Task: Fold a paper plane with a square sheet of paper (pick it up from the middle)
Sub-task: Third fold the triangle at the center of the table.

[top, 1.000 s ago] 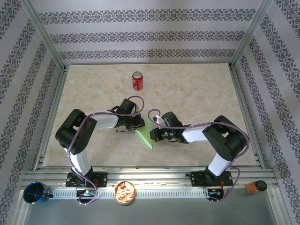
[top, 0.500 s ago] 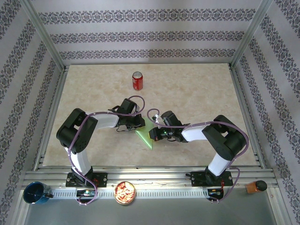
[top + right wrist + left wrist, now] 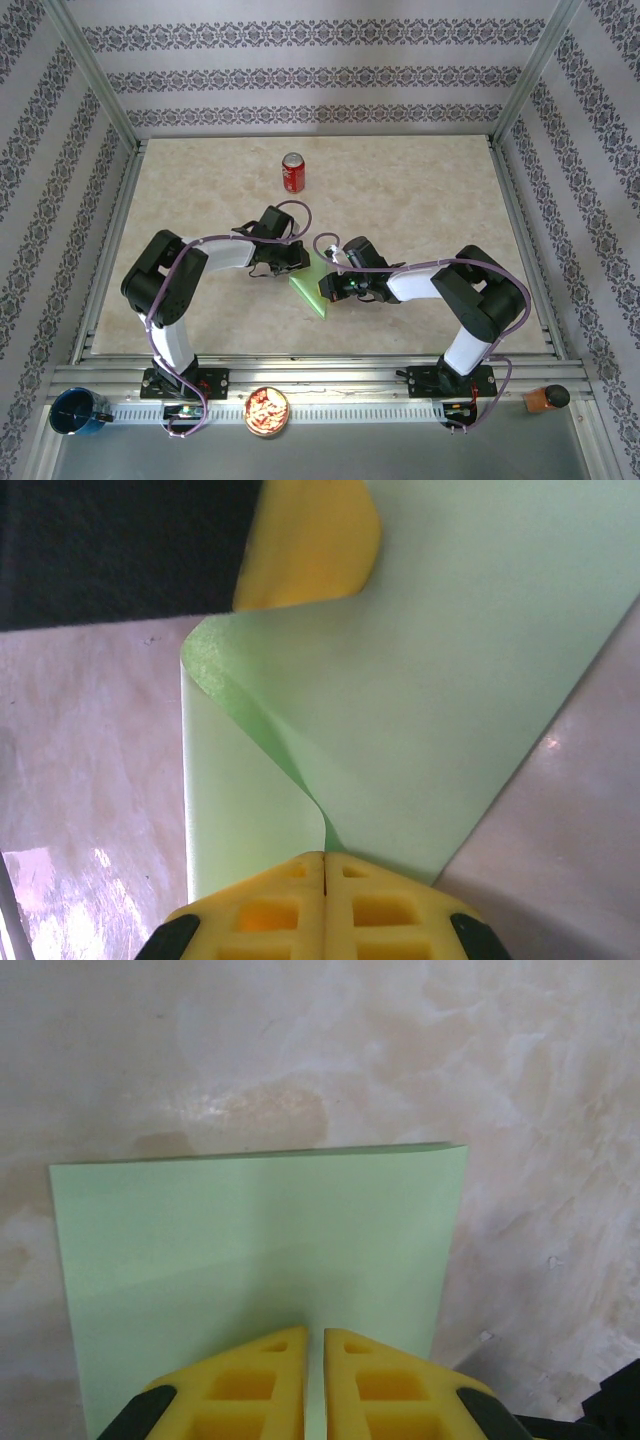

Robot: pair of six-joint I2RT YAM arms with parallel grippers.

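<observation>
The square sheet of paper [image 3: 312, 287] is light green and lies folded into a smaller pointed shape between the two arms. My right gripper [image 3: 325, 856] is shut on a lifted, curling flap of the sheet [image 3: 450, 680], whose lower layer stays flat on the table. In the left wrist view the paper [image 3: 250, 1230] lies flat, and my left gripper [image 3: 314, 1332] rests tips-down on it with its jaws nearly together and nothing pinched. One yellow fingertip [image 3: 310, 540] of the left gripper shows at the top of the right wrist view, on the paper. In the top view the left gripper [image 3: 298, 262] and right gripper [image 3: 330, 287] face each other.
A red can [image 3: 292, 172] stands upright toward the back of the marble table. On the near rail sit a blue cup [image 3: 75, 410], a bowl of snacks [image 3: 267, 410] and a brown object [image 3: 545, 398]. Metal frame posts border the table.
The left arm's wrist has shifted slightly toward the far side. The right gripper and the paper have stayed in place.
</observation>
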